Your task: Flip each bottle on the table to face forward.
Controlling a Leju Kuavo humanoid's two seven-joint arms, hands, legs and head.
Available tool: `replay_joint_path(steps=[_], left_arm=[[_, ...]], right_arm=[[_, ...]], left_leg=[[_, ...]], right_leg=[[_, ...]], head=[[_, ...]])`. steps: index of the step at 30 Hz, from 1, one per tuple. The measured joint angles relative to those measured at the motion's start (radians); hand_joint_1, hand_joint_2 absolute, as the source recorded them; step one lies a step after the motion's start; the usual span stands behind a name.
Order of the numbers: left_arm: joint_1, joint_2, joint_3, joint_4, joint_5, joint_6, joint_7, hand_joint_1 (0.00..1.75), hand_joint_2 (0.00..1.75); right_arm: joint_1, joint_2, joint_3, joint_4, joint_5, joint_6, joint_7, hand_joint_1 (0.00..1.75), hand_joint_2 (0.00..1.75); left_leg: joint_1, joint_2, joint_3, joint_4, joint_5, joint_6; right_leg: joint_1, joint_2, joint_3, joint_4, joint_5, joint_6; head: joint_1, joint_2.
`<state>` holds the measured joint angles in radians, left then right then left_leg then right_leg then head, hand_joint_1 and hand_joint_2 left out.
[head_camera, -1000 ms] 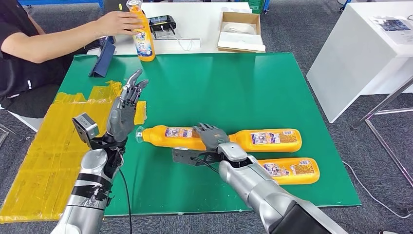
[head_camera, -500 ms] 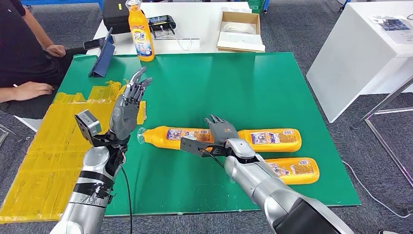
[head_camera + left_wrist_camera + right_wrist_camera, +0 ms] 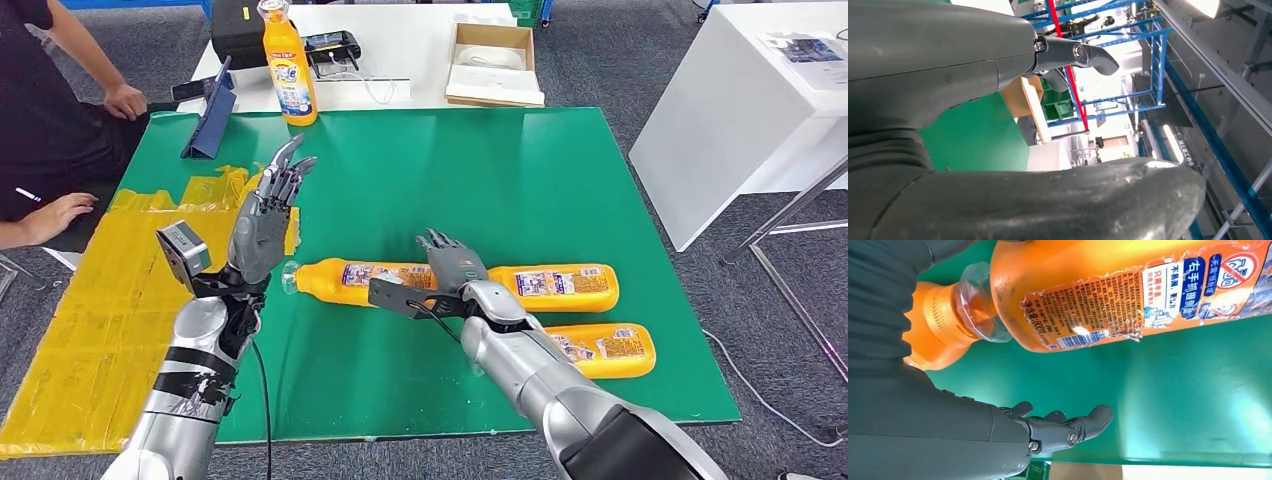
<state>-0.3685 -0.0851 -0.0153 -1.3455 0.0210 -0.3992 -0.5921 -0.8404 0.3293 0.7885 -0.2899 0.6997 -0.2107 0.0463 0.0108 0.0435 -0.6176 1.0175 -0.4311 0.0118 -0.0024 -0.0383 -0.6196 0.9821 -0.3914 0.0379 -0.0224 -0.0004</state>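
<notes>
Right hand point(image 3: 452, 265) hovers open, fingers spread, above the gap between two lying bottles, gripping nothing. Left hand point(image 3: 266, 222) raised over the worktop's point(image 3: 440, 160) left part, fingers extended and apart, empty. Four orange bottles counted: left lying bottle point(image 3: 355, 279), cap toward the left hand; right lying bottle point(image 3: 555, 287) in line with it; near lying bottle point(image 3: 600, 349) just beside the right forearm; one upright bottle point(image 3: 288, 66) at the far left edge. Yellow tape patch point(image 3: 95, 310) covers the left side. One person's hand point(image 3: 52, 214) rests beside it.
</notes>
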Motion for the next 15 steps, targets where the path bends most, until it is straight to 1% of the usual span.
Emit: replay_joint_path(steps=[6, 15], left_arm=[[0.004, 0.000, -0.012, 0.000, 0.000, -0.005, 0.000, 0.00, 0.00], [0.003, 0.000, -0.019, 0.000, -0.003, -0.002, 0.000, 0.00, 0.00]], right_arm=[[0.007, 0.004, -0.006, 0.000, 0.028, 0.007, 0.003, 0.00, 1.75], [0.008, 0.004, -0.016, 0.002, 0.054, 0.049, 0.007, 0.00, 1.75]], left_leg=[[0.000, 0.000, 0.000, 0.000, 0.000, 0.000], [0.000, 0.000, 0.000, 0.000, 0.000, 0.000]], right_leg=[[0.000, 0.000, 0.000, 0.000, 0.000, 0.000], [0.000, 0.000, 0.000, 0.000, 0.000, 0.000]], head=[[0.000, 0.000], [0.000, 0.000]])
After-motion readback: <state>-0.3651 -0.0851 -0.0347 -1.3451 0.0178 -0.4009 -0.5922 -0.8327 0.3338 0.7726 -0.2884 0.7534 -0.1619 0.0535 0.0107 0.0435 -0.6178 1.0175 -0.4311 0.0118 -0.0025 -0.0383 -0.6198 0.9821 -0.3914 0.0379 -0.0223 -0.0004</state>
